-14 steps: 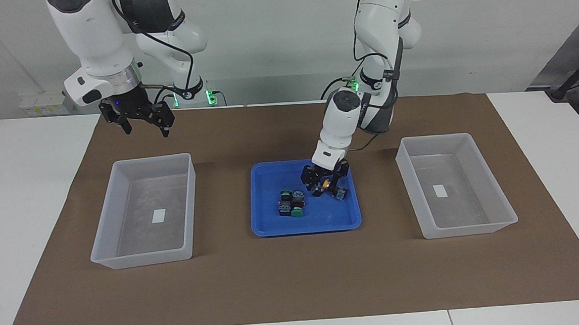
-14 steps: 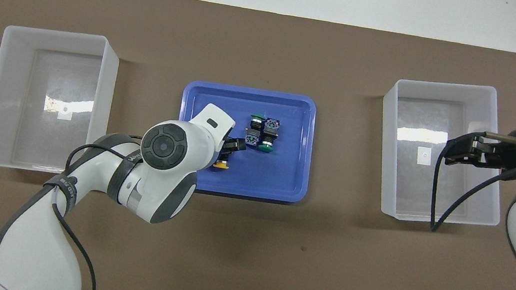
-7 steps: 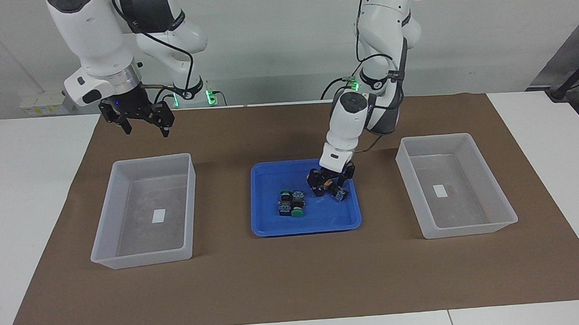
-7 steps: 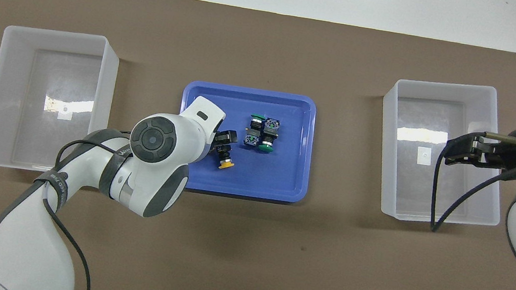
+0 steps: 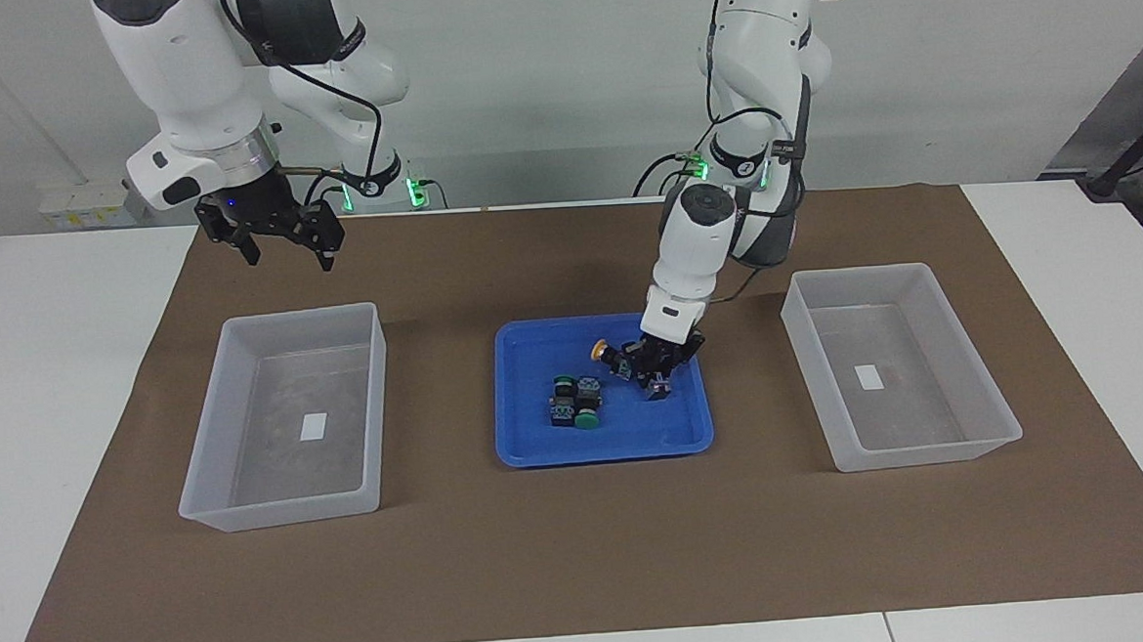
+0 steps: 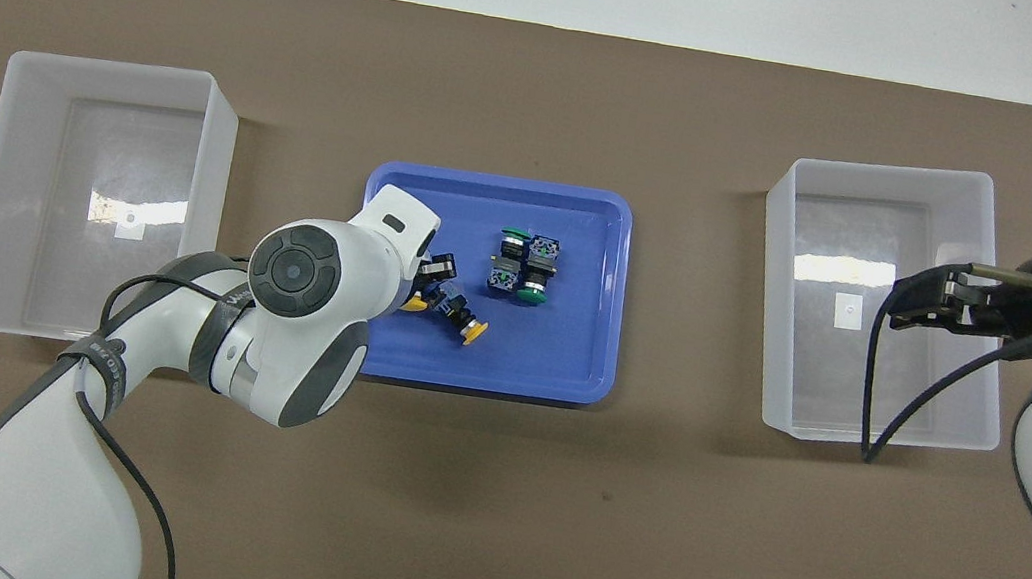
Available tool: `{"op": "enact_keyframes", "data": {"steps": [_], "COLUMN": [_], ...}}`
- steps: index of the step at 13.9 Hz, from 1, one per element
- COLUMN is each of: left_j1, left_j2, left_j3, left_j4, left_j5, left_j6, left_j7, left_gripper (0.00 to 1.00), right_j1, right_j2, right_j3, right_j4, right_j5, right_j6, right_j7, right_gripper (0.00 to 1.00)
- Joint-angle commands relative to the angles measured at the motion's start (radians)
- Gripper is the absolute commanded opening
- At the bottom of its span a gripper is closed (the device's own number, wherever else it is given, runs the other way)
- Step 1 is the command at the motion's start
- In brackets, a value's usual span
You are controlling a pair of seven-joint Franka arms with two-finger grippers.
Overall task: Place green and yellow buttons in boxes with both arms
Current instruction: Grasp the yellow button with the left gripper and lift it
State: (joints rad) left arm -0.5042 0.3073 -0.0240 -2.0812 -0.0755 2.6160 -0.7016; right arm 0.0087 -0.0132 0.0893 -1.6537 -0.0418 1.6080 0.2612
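On the brown mat (image 5: 584, 555), both bins (image 5: 283, 414) (image 5: 897, 363) stood empty; all four buttons remained in the blue tray (image 5: 539, 450). The left gripper (image 5: 654, 364) was closing among the yellow buttons (image 6: 473, 328), grasp uncertain; the right gripper (image 5: 273, 234) waited, fingers spread.

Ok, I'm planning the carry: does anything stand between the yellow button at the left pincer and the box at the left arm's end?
Nothing visible does. Between the blue tray and that box lies only bare brown mat; the yellow button at the left pincer must just clear the tray's rim and the box's wall.
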Motion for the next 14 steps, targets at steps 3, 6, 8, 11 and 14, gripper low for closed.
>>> {"op": "enact_keyframes", "data": {"steps": [3, 6, 8, 11, 14], "left_j1": [0.004, 0.004, 0.004, 0.009, 0.013], "left_j2": [0.000, -0.002, -0.016, -0.028, -0.056], "left_j3": [-0.002, -0.002, 0.003, 0.003, 0.004], "left_j4": [-0.008, 0.000, 0.016, 0.087, 0.089], "left_j5": [-0.006, -0.006, -0.006, -0.006, -0.006], "left_j6": [0.016, 0.003, -0.037, -0.161, -0.197], "left_j7": [-0.013, -0.016, -0.015, -0.013, -0.007], "left_gripper": [0.11, 0.00, 0.00, 0.00, 0.00], "right_j1": [0.004, 0.004, 0.004, 0.004, 0.004], "right_j2": [-0.014, -0.014, -0.014, -0.014, -0.014], "right_j3": [-0.013, -0.013, -0.013, -0.013, -0.013], "right_j4": [-0.012, -0.012, -0.012, -0.012, -0.012], "right_j5": [0.023, 0.023, 0.023, 0.023, 0.023], "right_j6": [-0.005, -0.005, -0.005, -0.005, -0.005], "right_j7": [-0.025, -0.025, -0.025, -0.025, -0.025], "right_gripper": [1.00, 1.00, 1.00, 1.00, 1.00]}}
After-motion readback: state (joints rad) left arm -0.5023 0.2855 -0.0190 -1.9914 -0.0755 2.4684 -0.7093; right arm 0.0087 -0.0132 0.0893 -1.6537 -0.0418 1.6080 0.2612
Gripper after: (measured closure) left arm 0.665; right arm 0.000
